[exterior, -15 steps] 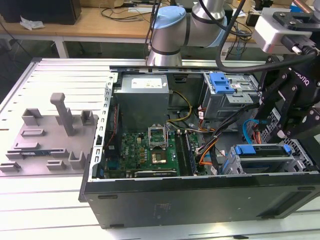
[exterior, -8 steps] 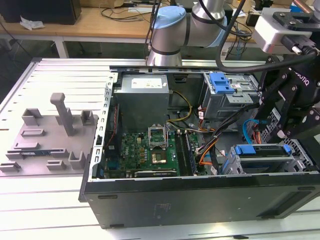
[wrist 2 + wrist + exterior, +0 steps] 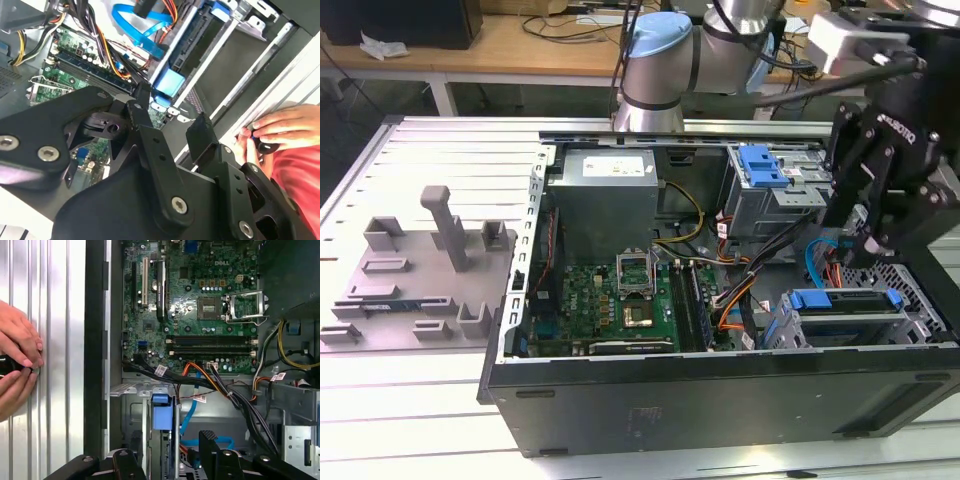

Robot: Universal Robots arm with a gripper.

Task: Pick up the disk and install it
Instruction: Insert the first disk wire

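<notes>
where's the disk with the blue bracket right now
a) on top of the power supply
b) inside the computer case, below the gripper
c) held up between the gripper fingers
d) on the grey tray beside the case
b: in the exterior view the disk sits inside the computer case, just below the gripper, and in the second wrist view the gripper's fingers stand apart with nothing between them.

The robot arm [image 3: 655, 70] bends at a grey joint with a blue cap, behind the open computer case [image 3: 720, 400] in the exterior view. Its black tool [image 3: 858, 232] hangs over the case's end on the exterior view's right, pointing down. Its two fingers [image 3: 202, 134] stand wide apart.
</notes>
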